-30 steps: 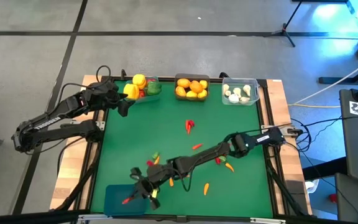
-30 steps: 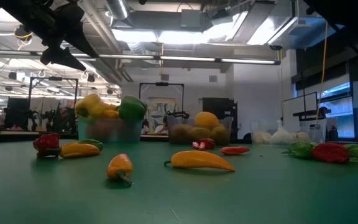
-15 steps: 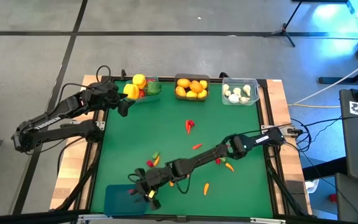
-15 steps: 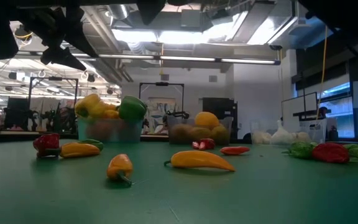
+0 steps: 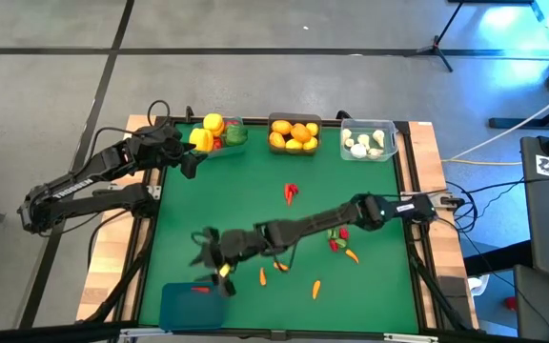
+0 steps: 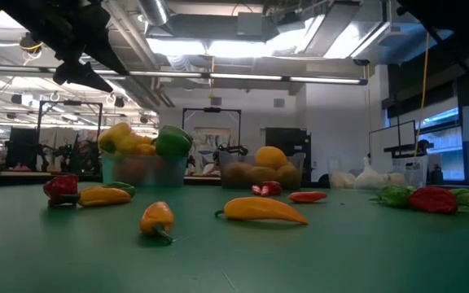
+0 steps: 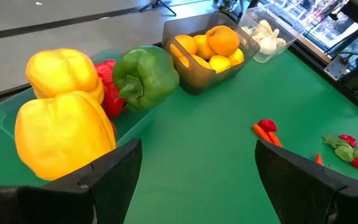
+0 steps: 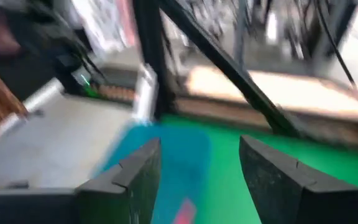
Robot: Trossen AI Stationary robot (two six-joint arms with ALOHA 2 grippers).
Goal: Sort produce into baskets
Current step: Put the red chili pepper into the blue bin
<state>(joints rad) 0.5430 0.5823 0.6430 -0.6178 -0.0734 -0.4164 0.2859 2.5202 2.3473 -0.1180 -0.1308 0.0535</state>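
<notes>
Now that the right gripper [image 5: 208,259] has opened empty and lifted back, a small red chilli [image 5: 200,289] lies in the opaque blue rectangular plastic bin [image 5: 181,303] at the table's near-left corner, so one more piece is sorted, while the left gripper [image 7: 194,177] waits wide open and empty by the far-left corner.

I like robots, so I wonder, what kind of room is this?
Probably a robotics lab or workshop. Two robot arms work at a green table, a big open room with ceiling lights lies behind it, and a stand and cables sit on the grey floor.
</notes>
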